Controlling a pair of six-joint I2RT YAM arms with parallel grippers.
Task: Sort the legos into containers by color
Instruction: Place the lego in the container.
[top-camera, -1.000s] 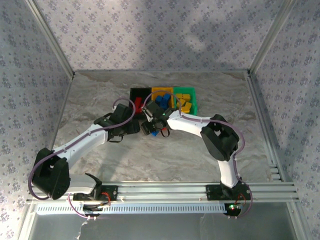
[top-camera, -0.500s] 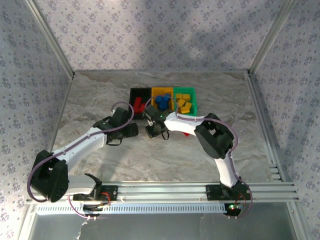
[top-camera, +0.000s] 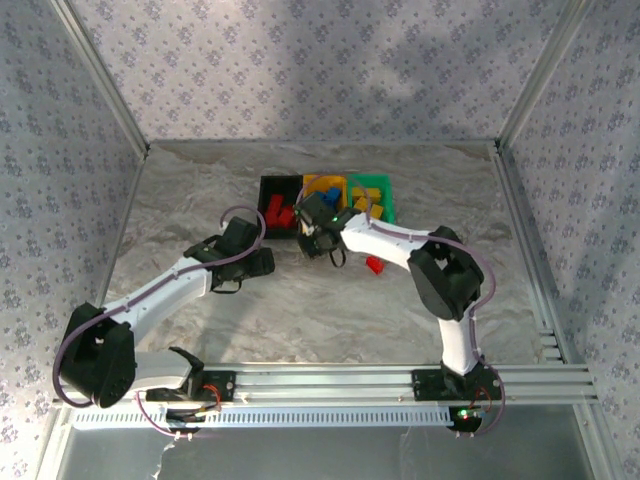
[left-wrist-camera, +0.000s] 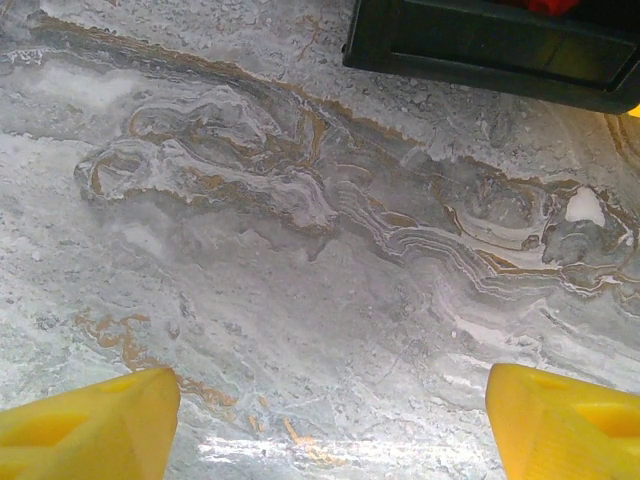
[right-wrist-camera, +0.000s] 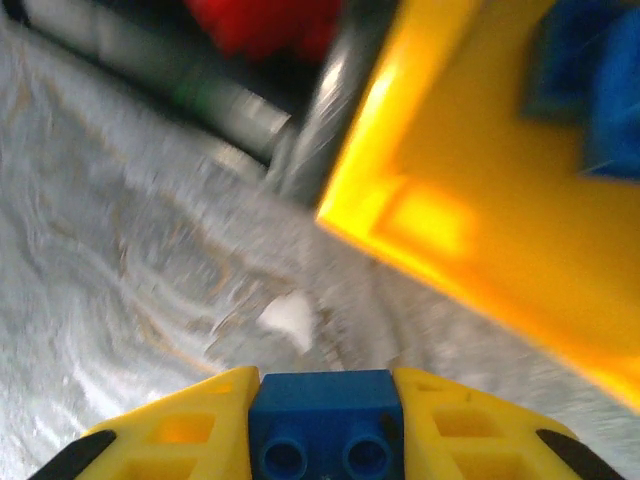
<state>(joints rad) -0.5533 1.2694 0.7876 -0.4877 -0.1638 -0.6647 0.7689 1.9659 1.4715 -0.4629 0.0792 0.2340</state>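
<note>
Clamped in the right gripper (right-wrist-camera: 325, 385), a small blue studded plastic brick (right-wrist-camera: 325, 435). Just ahead and to its right, the open yellow-orange plastic bin (right-wrist-camera: 470, 230), near wall facing the fingers. Spread wide and empty over bare marbled table (left-wrist-camera: 300, 250) near the black plastic bin (left-wrist-camera: 480, 50), the left gripper (left-wrist-camera: 330, 420).

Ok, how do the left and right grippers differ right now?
The left gripper is open and empty; the right gripper is shut on a blue brick. The left gripper hangs over bare table just short of the black bin; the right gripper is by a corner of the yellow bin. Both have yellow fingers.
</note>
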